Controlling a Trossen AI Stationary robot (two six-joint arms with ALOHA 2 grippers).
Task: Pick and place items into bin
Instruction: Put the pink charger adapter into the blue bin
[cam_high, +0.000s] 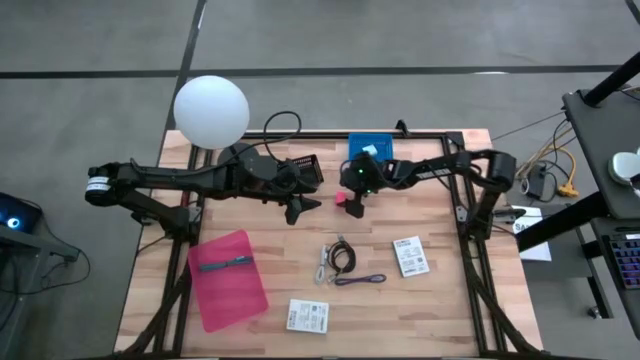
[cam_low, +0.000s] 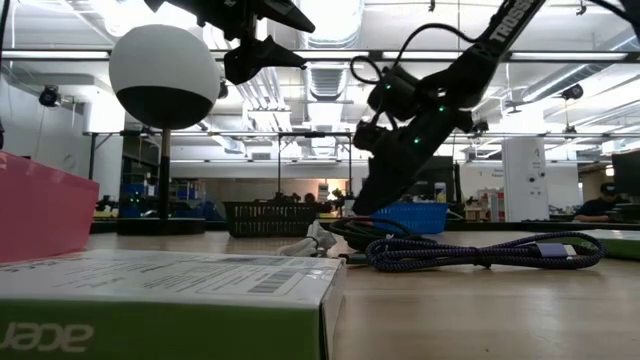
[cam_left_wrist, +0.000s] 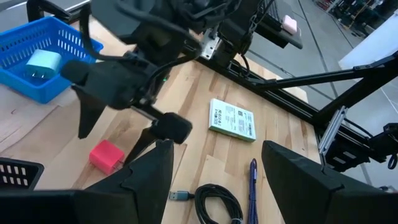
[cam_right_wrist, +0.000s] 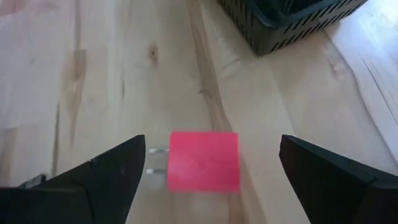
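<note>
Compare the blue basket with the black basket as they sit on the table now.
The blue basket holds a pale teal cube; nothing shows inside the black basket. The blue basket sits nearer the right gripper, the black basket under the left arm. Both are open-mesh baskets at the table's far edge.

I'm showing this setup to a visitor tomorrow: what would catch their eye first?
Probably the white globe lamp at the table's far left corner, then the bright pink cube on the bare wood mid-table, with the right tool open and straddling it. Behind that sits a blue bin holding a pale teal cube.
</note>
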